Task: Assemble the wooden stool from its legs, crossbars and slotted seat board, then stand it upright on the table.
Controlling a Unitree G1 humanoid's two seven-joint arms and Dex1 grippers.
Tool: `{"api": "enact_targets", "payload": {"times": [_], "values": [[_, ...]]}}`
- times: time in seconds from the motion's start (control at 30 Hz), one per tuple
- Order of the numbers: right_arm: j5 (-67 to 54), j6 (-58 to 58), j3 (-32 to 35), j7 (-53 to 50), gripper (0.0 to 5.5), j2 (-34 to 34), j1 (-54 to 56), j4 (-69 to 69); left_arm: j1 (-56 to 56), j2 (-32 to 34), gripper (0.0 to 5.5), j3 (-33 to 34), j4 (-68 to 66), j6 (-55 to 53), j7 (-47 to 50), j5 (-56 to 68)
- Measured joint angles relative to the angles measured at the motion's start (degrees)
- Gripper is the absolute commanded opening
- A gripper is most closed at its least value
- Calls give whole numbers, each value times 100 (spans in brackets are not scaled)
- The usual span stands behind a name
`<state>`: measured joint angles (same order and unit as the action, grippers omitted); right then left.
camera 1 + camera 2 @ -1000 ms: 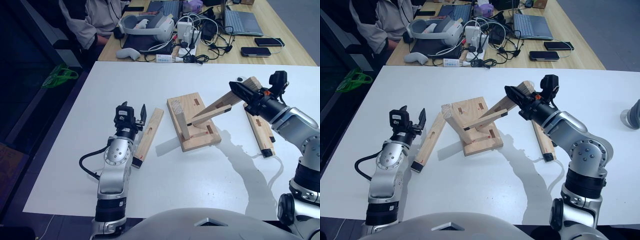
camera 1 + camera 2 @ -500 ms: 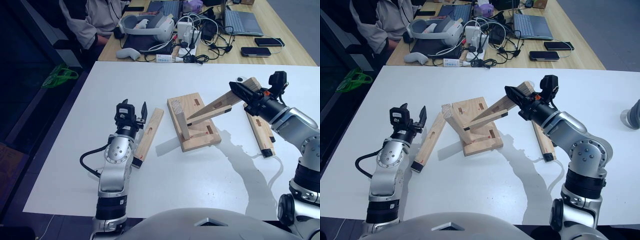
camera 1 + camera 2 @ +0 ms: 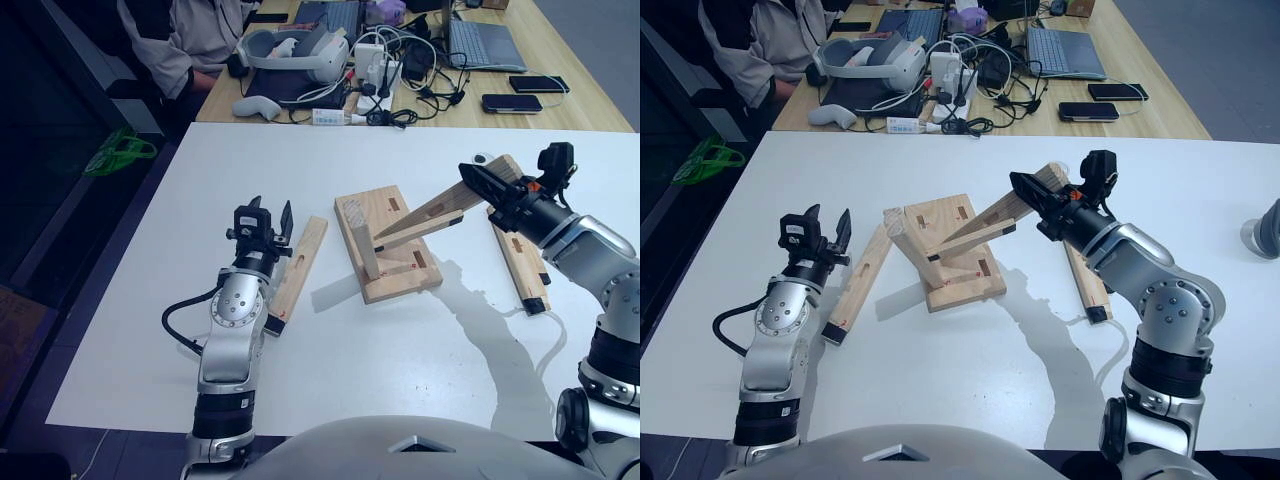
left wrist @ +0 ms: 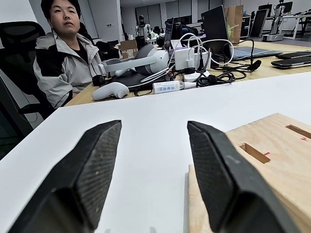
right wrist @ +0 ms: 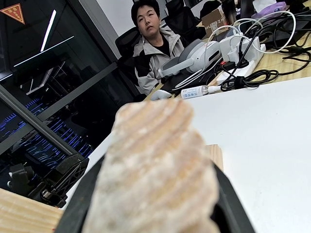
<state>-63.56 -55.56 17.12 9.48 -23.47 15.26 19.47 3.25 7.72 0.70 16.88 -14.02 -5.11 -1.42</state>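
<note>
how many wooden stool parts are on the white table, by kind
seat board: 1
legs: 4 (2 lying flat, 1 upright on the board, 1 held leg in the right gripper)
crossbars: 2
total: 7

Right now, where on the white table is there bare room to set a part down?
The near strip of the table, in front of the seat board, is bare; so is the far strip behind it. Crowded: between the seat board and the loose leg, where the right gripper holds a slanted leg.
</note>
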Motion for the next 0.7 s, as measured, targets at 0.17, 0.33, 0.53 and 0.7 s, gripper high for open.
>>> {"api": "enact_targets", "payload": {"times": [0.17, 0.33, 0.53, 0.7], "values": [[197, 16, 29, -1, 98, -117, 4, -122, -2, -2, 253, 25, -5, -16, 39, -9], [236, 18, 307, -4, 98, -283, 119, -457, -32, -5, 253, 27, -11, -18, 51, -14], [-745, -732, 1055, 17, 98, -928, 225, -817, -32, -44, 253, 36, -20, -12, 105, -21], [-1594, -1199, 1219, -215, 98, -1092, 61, -882, -32, -93, 253, 35, -31, -10, 153, -26]]}}
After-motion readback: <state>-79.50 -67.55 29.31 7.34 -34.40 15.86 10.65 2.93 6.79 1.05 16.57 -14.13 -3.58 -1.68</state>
